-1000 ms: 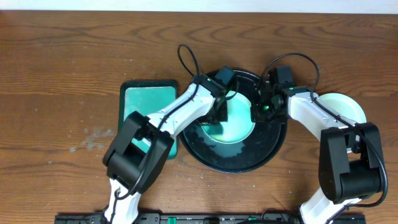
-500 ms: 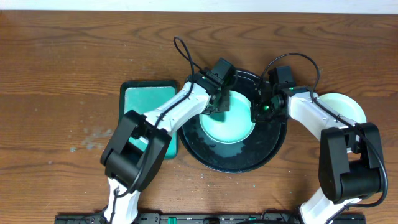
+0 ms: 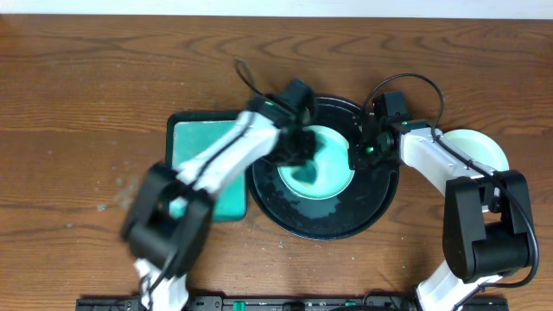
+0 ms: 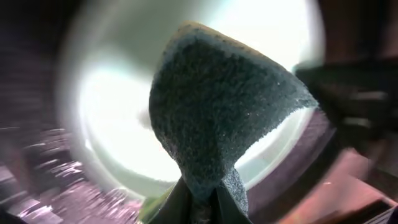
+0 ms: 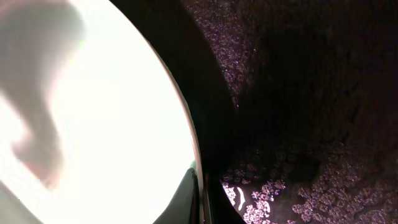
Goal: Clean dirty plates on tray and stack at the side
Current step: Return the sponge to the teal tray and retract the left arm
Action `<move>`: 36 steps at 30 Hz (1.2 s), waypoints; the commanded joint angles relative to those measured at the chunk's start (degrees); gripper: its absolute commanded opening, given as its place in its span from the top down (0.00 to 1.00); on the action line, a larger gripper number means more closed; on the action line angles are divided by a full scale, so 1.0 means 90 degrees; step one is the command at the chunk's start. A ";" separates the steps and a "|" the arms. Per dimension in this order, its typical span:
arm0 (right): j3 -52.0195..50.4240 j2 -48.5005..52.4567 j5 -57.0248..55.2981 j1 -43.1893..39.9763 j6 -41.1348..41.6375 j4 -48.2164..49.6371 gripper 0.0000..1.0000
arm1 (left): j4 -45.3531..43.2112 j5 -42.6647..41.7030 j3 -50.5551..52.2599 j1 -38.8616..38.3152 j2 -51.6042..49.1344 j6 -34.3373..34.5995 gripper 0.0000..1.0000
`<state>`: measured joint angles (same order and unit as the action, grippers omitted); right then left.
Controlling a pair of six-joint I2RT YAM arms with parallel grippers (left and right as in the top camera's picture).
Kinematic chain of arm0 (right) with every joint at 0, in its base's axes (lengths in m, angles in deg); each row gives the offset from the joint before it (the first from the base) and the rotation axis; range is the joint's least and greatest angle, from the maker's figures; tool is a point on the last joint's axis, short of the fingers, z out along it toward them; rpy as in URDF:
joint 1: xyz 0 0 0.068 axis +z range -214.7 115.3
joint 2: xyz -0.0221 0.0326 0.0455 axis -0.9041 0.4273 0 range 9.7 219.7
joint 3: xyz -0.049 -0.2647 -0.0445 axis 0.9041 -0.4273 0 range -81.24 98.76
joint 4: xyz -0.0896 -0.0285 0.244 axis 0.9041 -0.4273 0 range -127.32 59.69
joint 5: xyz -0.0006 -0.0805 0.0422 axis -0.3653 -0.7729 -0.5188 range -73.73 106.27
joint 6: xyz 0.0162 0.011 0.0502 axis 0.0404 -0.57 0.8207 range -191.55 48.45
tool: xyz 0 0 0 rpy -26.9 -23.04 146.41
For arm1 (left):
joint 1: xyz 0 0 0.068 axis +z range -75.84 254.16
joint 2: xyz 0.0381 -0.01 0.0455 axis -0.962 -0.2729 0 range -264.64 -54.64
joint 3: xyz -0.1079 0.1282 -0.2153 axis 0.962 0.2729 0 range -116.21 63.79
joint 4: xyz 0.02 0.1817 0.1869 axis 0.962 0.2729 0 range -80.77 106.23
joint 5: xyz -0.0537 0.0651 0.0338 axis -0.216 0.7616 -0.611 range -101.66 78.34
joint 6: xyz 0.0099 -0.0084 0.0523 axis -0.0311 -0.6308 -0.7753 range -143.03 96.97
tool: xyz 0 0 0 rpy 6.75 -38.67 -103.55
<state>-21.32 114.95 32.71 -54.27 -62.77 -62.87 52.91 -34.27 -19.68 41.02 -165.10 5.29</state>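
Observation:
A pale mint plate (image 3: 327, 173) lies in the black tray (image 3: 333, 220). My left gripper (image 3: 298, 149) is shut on a dark grey sponge (image 4: 217, 112) and holds it above the plate's left part; the arm is motion-blurred. In the left wrist view the sponge covers the middle of the bright plate (image 4: 112, 118), with the jaws (image 4: 202, 208) pinching its lower end. My right gripper (image 3: 361, 154) is shut on the plate's right rim; the right wrist view shows its jaws (image 5: 202, 196) on the edge of the plate (image 5: 93, 93), over the wet tray (image 5: 298, 93). Another plate (image 3: 479, 147) sits on the table to the right.
A rectangular dark-rimmed dish with a teal inside (image 3: 203, 138) stands on the wooden table (image 3: 86, 104) just left of the tray, partly under my left arm. The tray floor shows wet spatter near its front.
My left arm has swung, moving the sponge over the plate from its lower left up toward the far side and back; it is now blurred. The right arm and plate have not moved.

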 commanded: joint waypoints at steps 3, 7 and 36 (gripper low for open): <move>-0.0175 0.0141 -0.0151 0.0102 0.0019 -0.0121 0.99 | 0.0930 0.2001 -0.0100 0.0792 0.2254 -0.0340 0.93; -0.0175 0.0141 -0.0151 0.0102 0.0022 -0.0109 0.99 | 0.1632 0.2990 -0.0068 0.1282 0.3009 -0.0340 0.93; -0.0053 -0.0044 0.0612 0.0095 -0.0296 0.0381 0.99 | 0.1472 0.3264 0.0865 0.1753 0.5399 -0.0338 0.20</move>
<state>-21.80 114.95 33.72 -54.29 -63.28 -59.85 65.70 -5.66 -10.63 56.49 -126.04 2.40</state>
